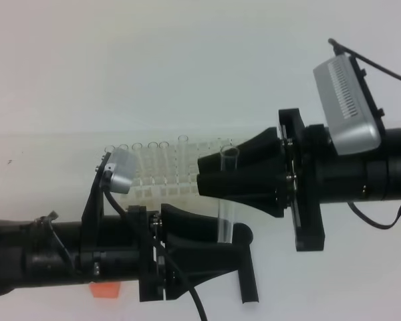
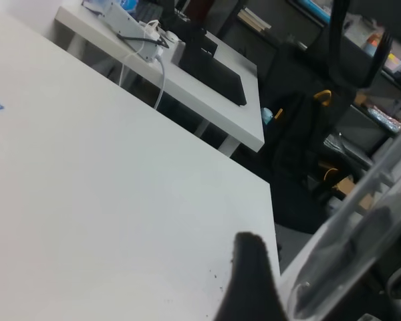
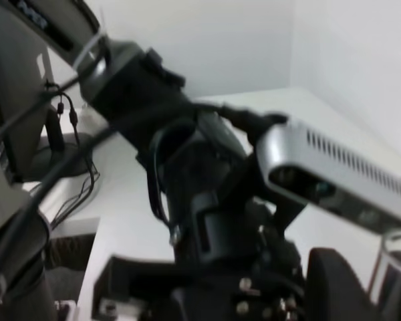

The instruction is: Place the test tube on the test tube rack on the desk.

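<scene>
My left gripper (image 1: 244,264), lower centre of the high view, has jaws nearly shut, closed on the tube's lower end. In its wrist view the glass sits blurred at the right edge with a black fingertip (image 2: 250,281) low centre close beside it.

The tube (image 1: 227,194) stands near upright at centre frame, rim up, bottom end down between my left fingers.

Behind it, centre-left, the rack (image 1: 164,174) sits on the desk (image 1: 187,67) with several other tubes already in its holes.

My right gripper (image 1: 210,174), reaching in from the right, is clenched on the tube's upper part, just under the rim. Its wrist view shows only a sliver of glass at lower right, so I can't confirm the contact from there.

Looks like a handover with the tube now in both my grippers. To do this step well:
- open the left jaws wide, then pull the left arm back low and straight, fingers kept wide so they don't clip the glass
- hold the tube vertical, no twist
- lift before moving across so the bottom end clears the rack's top
- pick a free hole away from the standing tubes
- lower straight, let go only once seated
</scene>
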Motion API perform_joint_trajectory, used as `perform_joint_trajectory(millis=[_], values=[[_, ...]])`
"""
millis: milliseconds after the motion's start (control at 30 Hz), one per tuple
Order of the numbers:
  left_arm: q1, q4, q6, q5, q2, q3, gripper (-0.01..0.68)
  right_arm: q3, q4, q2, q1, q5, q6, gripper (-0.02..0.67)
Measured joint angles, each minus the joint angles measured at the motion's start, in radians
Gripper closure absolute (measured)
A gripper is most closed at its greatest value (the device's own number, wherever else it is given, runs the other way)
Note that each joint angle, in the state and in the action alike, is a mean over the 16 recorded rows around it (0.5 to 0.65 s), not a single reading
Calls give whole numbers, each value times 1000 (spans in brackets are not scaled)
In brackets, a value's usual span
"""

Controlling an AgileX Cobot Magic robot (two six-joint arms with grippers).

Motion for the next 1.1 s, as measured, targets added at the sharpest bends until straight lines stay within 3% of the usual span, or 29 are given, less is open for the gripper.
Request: perform_joint_trajectory(millis=[133,433,633,867,1100], values=[[-1,17,-4,25,0,0,271,-45,-50,-30,-10,-42,35,530],[-1,88,-39,51,-19,0,524,-127,-270,-151,-49,-190,191,531],[-1,128,-86,34,-100,0,645,-141,-452,-228,-67,-256,327,531],[-1,172,-188,-74,-297,0,672,-128,-608,-290,-69,-287,447,531],[-1,271,-368,-248,-555,0,673,-106,-674,-333,-69,-331,499,531]])
